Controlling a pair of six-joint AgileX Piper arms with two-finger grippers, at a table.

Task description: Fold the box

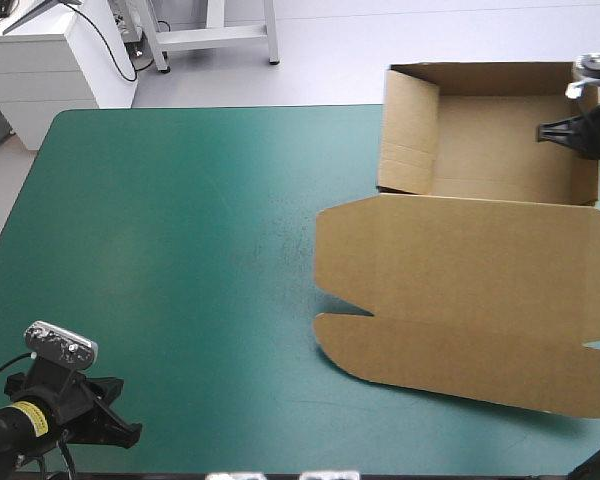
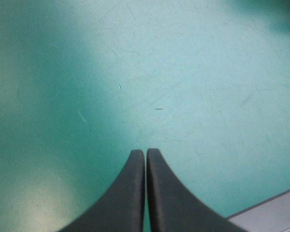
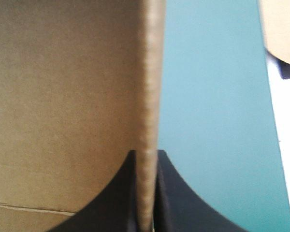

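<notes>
Teal-green cover [image 1: 180, 230], mostly bare; all the work is at the box [image 1: 500, 160].

Right gripper [image 3: 146, 155]: black fingers all but pressed together, pinching the top edge of the box's right wall, which stands upright between them.

Box: an open tray with its walls raised. The lid [image 1: 460, 310] is held up off the cover on the tray's near side.

Left gripper [image 2: 146, 152]: fingers pressed together on nothing, over bare cover, well apart from the box and off the lid's near left.

Step in hand (judged): moving the whole box by its right wall. Keep the pinch square on the edge. A sideways pull would likely bow the board.

Room: wide open cover left of the box. Right of the box only a strip of cover shows before the table's edge, and the tray's far wall also stands close to an edge. Any correction is best made toward the box's left.
</notes>
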